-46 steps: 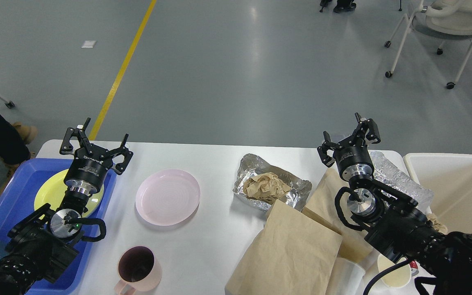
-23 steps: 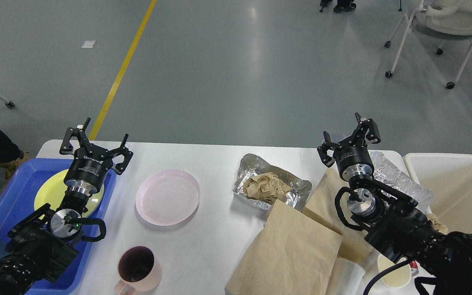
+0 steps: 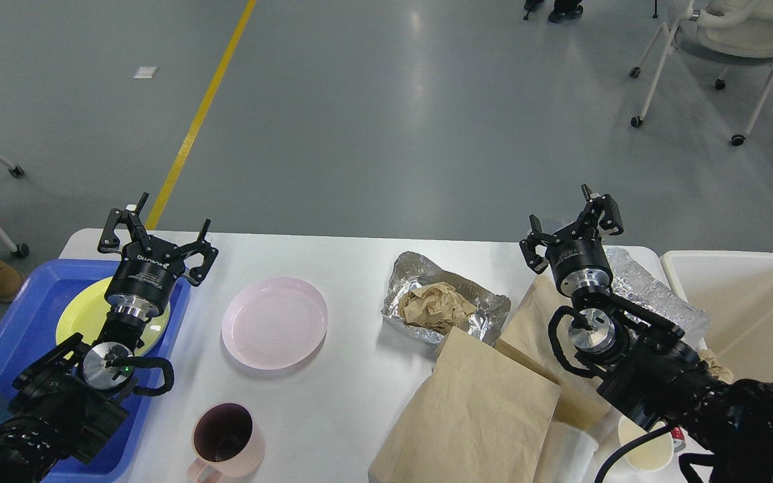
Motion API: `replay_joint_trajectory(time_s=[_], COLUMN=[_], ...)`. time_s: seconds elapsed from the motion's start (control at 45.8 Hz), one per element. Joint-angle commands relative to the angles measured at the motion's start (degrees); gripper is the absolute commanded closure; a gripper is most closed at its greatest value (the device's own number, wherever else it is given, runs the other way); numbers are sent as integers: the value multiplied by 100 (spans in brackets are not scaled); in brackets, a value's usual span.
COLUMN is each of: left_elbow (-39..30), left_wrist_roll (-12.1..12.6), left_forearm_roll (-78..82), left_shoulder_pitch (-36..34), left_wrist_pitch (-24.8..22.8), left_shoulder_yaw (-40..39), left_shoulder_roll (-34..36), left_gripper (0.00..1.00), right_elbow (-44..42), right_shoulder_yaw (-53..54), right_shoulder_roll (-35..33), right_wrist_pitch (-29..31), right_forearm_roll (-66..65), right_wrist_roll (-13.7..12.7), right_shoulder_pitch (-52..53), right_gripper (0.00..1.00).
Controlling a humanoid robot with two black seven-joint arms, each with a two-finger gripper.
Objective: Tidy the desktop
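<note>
Our left gripper [image 3: 157,235] (fingers spread wide, holding nothing) hangs over the desktop [image 3: 346,376], with the pink plate [image 3: 274,322] just to its right.

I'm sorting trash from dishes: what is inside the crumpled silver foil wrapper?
A crumpled wad of brown paper sits in the open crumpled silver foil wrapper. Anything beneath the wad is hidden, and the flat brown paper bag covers the wrapper's near edge.

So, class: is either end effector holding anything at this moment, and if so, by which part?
Nothing is held. The left end effector and the right end effector are both open and empty, raised above the desktop.
</note>
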Motion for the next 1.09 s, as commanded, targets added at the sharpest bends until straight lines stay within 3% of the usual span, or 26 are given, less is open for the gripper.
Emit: replay_joint_trajectory(time_s=[0.0, 0.262, 0.481, 0.656, 0.809, 1.071], left_elbow=[0, 0, -62, -70, -62, -70], left_wrist_roll=[0, 88, 115, 115, 115, 115], left_forearm_roll=[0, 88, 97, 106, 132, 466], left_shoulder_pitch=[0, -88, -808, -1555, -2503, -4068], left_wrist_pitch=[3, 126, 1048, 2076, 2613, 2552], left_shoulder_yaw=[7, 227, 1834, 2739, 4487, 8232], left_shoulder_roll=[4, 31, 180, 865, 962, 752], left_gripper=[1, 1, 1, 1, 1, 1], right_elbow=[1, 1, 1, 1, -7, -7], right_shoulder_yaw=[-1, -1, -1, -1, -1, -1], right_shoulder_roll=[0, 0, 0, 0, 0, 0], right_wrist_pitch=[0, 0, 0, 0, 0, 0], right_forearm_roll=[0, 0, 0, 0, 0, 0], right_wrist_roll=[0, 0, 0, 0, 0, 0], right_shoulder_pitch=[-1, -1, -1, -1, -1, -1], right_gripper=[0, 0, 0, 0, 0, 0])
